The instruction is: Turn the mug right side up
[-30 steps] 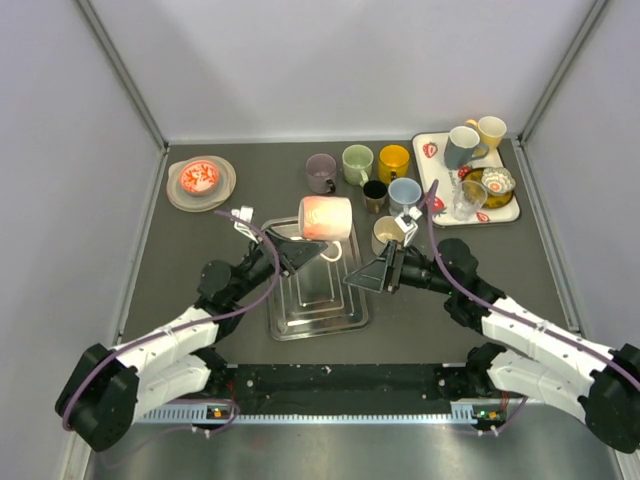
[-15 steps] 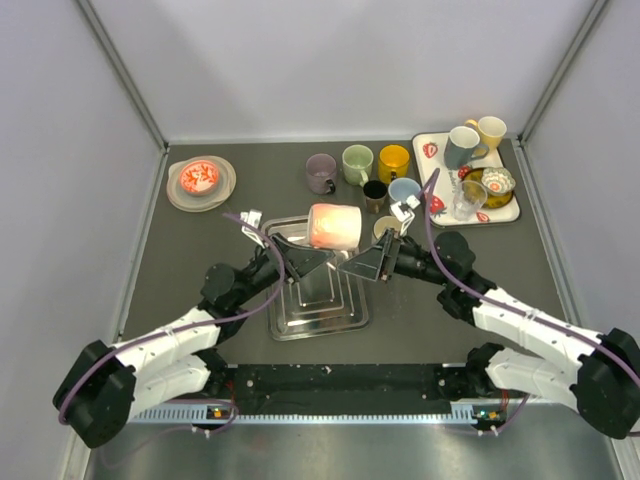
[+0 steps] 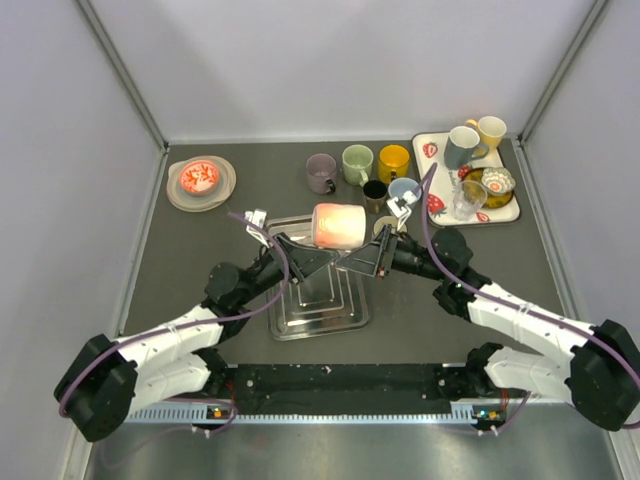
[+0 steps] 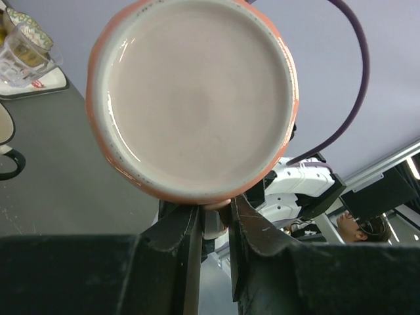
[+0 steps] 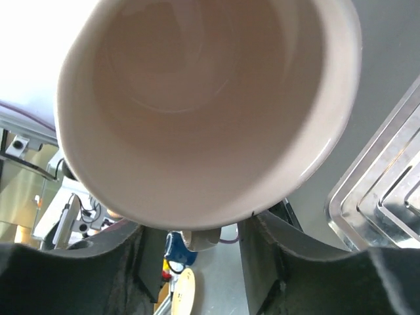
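Note:
The pink mug (image 3: pixel 337 225) with a cream inside hangs on its side in the air above the metal tray (image 3: pixel 315 315). My left gripper (image 3: pixel 322 254) is shut on the mug's handle (image 4: pixel 215 226); the left wrist view shows the mug's base (image 4: pixel 193 98) facing the camera. My right gripper (image 3: pixel 352 259) is open at the mug's mouth side. In the right wrist view the mug's open mouth (image 5: pixel 197 98) fills the frame. The right gripper's fingers (image 5: pixel 262 252) stand either side of the handle (image 5: pixel 200 239), with gaps between them and it.
A row of mugs stands behind: purple (image 3: pixel 321 172), green (image 3: pixel 357 163), yellow (image 3: pixel 393 162), black (image 3: pixel 375 193), blue (image 3: pixel 404 188). A white tray (image 3: pixel 505 210) with cups and a glass is at the back right. A plate with a red bowl (image 3: pixel 200 178) is at the back left.
The left gripper carried the mug right and a little nearer the front. The right gripper moved left and up to the mug, its fingers now beside the handle.

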Available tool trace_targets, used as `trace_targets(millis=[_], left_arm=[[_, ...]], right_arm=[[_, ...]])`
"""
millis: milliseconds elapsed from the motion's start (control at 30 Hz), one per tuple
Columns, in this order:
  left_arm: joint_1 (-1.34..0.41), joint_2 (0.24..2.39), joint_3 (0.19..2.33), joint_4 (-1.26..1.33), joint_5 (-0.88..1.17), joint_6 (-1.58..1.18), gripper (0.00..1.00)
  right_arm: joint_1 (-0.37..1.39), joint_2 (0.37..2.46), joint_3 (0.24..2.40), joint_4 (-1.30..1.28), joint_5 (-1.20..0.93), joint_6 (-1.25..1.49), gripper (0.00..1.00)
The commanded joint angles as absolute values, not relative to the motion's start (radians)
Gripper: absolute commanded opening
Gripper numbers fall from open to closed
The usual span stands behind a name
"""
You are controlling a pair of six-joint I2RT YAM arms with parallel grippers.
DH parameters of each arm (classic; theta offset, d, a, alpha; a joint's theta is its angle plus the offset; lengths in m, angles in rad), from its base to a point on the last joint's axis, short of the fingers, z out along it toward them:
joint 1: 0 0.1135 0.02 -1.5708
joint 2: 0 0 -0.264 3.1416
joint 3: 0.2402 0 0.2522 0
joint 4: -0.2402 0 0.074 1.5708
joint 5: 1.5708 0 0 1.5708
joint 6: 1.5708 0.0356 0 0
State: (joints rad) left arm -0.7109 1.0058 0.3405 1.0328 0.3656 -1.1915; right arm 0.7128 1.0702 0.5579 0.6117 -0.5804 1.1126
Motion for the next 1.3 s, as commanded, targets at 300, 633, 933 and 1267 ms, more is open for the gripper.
trace_targets(millis=[300, 633, 933, 1267], left_arm=[[-0.764, 1.020, 0.399, 1.167, 0.411, -1.175, 0.00], [-0.764, 0.947, 0.382, 1.054, 0.351, -1.103, 0.31], [-0.759, 0.830, 0.428, 0.823, 0.236, -0.974, 0.50], [-0.753, 0.611, 0.482, 0.451, 0.009, -0.795, 0.62]], right_arm=[[0.727, 1.055, 0.615, 0.726, -0.531, 1.118, 0.03], [0.726, 0.945, 0.647, 0.493, -0.454, 0.983, 0.00], [0.730, 0.873, 0.678, 0.278, -0.425, 0.873, 0.00], [0.735, 0.822, 0.866, -0.139, -0.318, 0.680, 0.00]])
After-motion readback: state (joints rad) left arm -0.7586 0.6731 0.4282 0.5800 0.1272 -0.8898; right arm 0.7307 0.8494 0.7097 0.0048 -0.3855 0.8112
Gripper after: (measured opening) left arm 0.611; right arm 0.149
